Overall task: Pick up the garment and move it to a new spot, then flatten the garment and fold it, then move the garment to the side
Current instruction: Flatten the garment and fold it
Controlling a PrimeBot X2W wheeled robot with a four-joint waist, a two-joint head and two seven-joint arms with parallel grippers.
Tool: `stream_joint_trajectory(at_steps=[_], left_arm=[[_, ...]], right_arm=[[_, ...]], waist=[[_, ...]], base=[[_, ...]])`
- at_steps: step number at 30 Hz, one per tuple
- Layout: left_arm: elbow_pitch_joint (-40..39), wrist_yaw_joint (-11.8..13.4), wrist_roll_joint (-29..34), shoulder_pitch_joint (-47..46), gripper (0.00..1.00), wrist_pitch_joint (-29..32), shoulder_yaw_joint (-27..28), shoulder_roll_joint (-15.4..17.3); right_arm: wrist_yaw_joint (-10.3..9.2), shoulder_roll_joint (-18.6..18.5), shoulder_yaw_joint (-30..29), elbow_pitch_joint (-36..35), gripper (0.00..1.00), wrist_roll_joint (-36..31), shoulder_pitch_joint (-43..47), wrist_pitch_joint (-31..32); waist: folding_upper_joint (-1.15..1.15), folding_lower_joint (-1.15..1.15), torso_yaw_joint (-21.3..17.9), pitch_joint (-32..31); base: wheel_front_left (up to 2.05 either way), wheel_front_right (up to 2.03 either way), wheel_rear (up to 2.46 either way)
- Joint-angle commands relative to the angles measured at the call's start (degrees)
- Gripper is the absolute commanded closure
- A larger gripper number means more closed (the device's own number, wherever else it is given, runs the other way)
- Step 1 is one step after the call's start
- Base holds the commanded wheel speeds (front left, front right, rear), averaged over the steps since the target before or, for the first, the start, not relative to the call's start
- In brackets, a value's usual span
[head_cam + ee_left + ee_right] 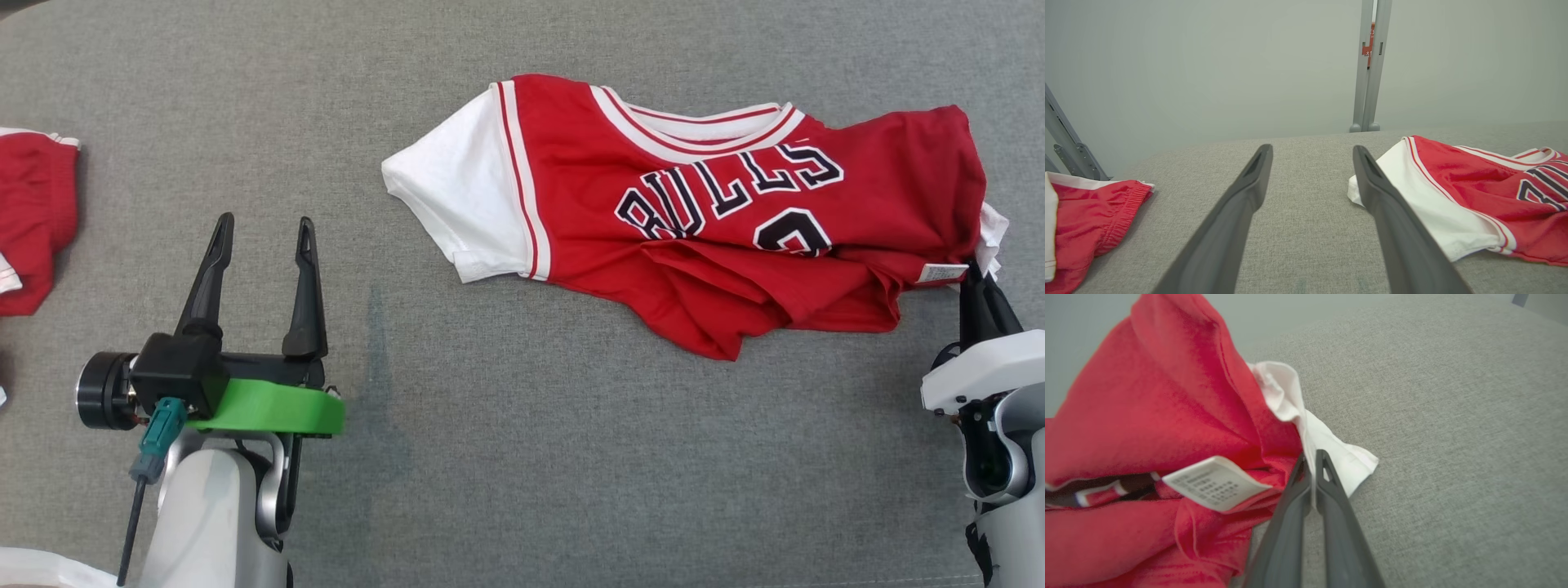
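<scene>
head view. a crumpled red short-sleeved basketball jersey with white sleeves and dark lettering (702, 212) lies on the far right part of the grey woven-fabric tabletop (522, 457). its long axis runs left to right: one white sleeve points toward the tabletop's middle, and the other end reaches toward the right edge. the right gripper (976, 273) meets that right end from the near side, fingers pointing away from the robot. in the right wrist view its two dark fingers are pinched together on a fold of white cloth just beside the white care label (1214, 482), so it grasps the jersey. the left gripper (261, 237) stands toward the near left corner, fingers spread and empty; the jersey lies well apart to its right. a second red garment with white trim (33, 220) rests at the left edge. judged step: lifting the jersey by its right end, the right arm being the nearer.
</scene>
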Motion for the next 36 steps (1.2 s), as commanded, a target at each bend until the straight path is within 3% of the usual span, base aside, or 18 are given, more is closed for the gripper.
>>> stream_joint_trajectory(at_steps=[1,2,7,11,23,36], left_arm=[[0.11,-0.13,0.34,-0.72,0.0,-0.02,0.31,0.09],[0.14,-0.15,0.3,-0.7,0.0,-0.02,0.33,0.09],[0.39,0.05,0.16,0.2,0.0,-0.02,0.65,0.09],[0.52,0.35,0.17,1.38,0.0,-0.02,1.08,0.09],[1.66,0.5,0.79,6.46,0.0,-0.02,2.9,0.1],[2.03,0.07,0.77,6.71,0.0,-0.02,1.86,0.09]], right_arm=[[-0.08,0.0,0.02,0.05,0.27,0.43,0.09,-1.35],[-0.08,-0.15,0.32,-0.03,0.0,0.27,0.06,-2.32],[-0.08,-1.93,4.14,-4.47,0.0,-3.78,1.75,-10.96],[-0.08,-2.81,7.1,-9.67,0.0,-6.99,3.39,-13.09],[-0.08,-0.73,12.11,-19.81,0.0,-9.39,12.18,-10.88],[-0.08,0.17,12.51,-22.32,0.0,-8.44,13.89,-8.31]], waist=[[0.0,0.0,-0.11,-0.05],[0.0,0.0,-0.14,-0.11],[0.0,0.0,-0.38,-1.38],[0.0,0.0,-0.66,-2.94],[0.0,0.0,-2.04,-8.04],[0.0,0.0,-2.17,-8.68]], base=[[0.0,0.0,0.0],[0.0,0.0,0.0],[0.0,0.0,0.0],[0.0,0.0,0.0],[0.0,0.0,0.0],[0.0,0.0,0.0]])
